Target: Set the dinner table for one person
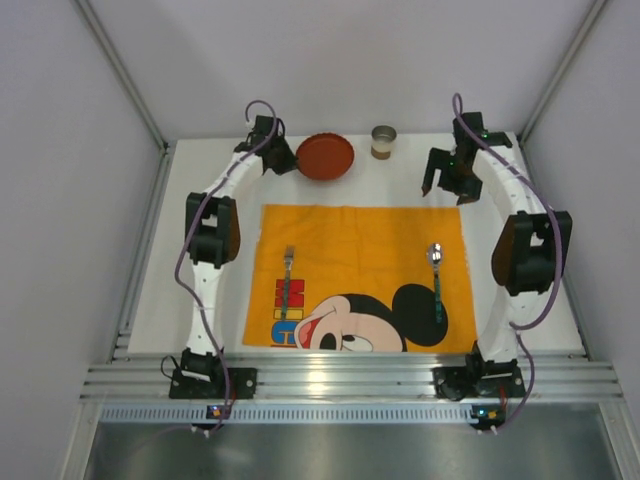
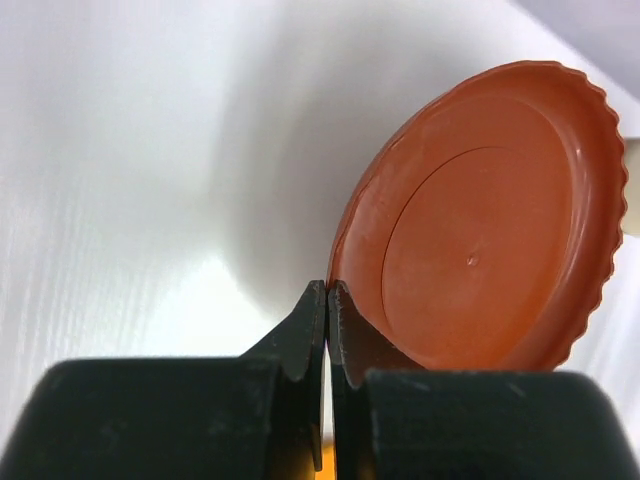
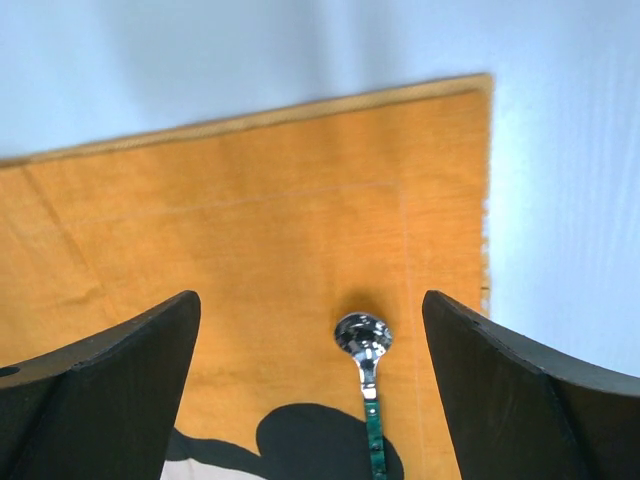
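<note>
The large flat white bench [image 1: 200, 200] stretches between pale lilac walls, with its ribbed aluminium rail along the 6 o'clock edge. An orange Mickey Mouse cloth placemat [image 1: 360, 240] lies at its middle, carrying a metal fork [image 1: 288, 275] at 9 o'clock and a green-handled metal spoon [image 1: 436, 275] at 3 o'clock. Past the mat at 12 o'clock sits a round rust-red plastic plate [image 1: 325, 156], and a small metal cup [image 1: 384, 140] stands near it at 3 o'clock. The left end effector [image 1: 280, 160] has its jaws pressed together at the plate's 9 o'clock rim; I cannot tell whether the rim is pinched. The right end effector [image 1: 446, 190] hangs wide open above the mat's 1 o'clock corner.
</note>
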{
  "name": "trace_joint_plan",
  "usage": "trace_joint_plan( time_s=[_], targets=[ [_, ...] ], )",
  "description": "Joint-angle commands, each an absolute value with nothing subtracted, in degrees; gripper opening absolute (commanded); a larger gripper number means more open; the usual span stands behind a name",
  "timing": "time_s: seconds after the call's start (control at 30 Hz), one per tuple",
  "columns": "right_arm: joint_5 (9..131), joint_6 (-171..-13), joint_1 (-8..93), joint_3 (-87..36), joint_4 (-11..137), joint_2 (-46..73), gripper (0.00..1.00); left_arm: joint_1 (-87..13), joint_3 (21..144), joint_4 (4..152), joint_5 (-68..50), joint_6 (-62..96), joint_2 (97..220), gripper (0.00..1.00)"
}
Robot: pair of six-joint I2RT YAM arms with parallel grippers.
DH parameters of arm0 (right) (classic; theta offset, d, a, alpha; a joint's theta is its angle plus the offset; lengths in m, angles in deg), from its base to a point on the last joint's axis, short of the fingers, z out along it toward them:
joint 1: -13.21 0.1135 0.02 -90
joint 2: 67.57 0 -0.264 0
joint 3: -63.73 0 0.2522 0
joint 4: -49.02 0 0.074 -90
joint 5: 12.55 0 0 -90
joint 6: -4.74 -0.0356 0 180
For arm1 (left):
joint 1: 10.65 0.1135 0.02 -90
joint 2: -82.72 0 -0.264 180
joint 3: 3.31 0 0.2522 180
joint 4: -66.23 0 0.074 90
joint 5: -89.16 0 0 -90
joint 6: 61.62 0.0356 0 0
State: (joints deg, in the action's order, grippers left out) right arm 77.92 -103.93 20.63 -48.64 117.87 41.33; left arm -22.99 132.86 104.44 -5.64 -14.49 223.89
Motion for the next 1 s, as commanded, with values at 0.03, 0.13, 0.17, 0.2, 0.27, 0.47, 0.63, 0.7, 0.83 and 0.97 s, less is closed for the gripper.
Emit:
trace_joint_plan(
  time_s=[0.03,0.13,0.17,0.2,0.27,0.47,0.63,0.7,0.83,0.97],
  targets=[
    [74.8,-105.0,15.0,-56.7,119.4,45.7,0.92,-22.8,132.6,104.7,-12.8,-8.1,211.8,0.00],
    [74.3,-105.0,14.5,-61.0,119.6,48.8,0.92,-23.3,128.3,110.0,-16.3,-2.5,208.9,0.00],
    [74.2,-105.1,14.5,-62.5,119.8,49.4,0.92,-23.8,125.7,110.5,-16.4,-1.5,206.0,0.00],
    [74.1,-105.4,14.3,-63.0,119.9,50.5,0.92,-24.3,122.7,110.0,-16.9,-0.8,204.2,0.00],
    [73.8,-105.6,14.4,-63.6,119.9,51.1,0.92,-25.5,113.6,109.1,-17.5,0.6,199.4,0.00],
    [71.7,-109.1,14.5,-68.1,119.7,54.2,0.92,-32.8,96.0,110.9,-18.6,-1.9,191.4,0.00],
    [67.5,-111.7,14.6,-72.0,119.1,57.7,0.92,-39.0,94.6,110.8,-16.4,0.0,190.7,0.00],
    [66.7,-112.1,15.0,-72.3,117.6,58.6,0.92,-40.8,95.0,112.3,-14.9,0.3,191.6,0.00],
    [65.2,-112.2,15.1,-72.1,116.8,60.2,0.92,-42.6,92.5,112.9,-13.2,2.3,190.3,0.00],
    [63.0,-112.6,15.7,-72.1,113.9,60.9,0.92,-44.1,89.0,112.0,-11.4,3.9,187.6,0.00]
  ],
)
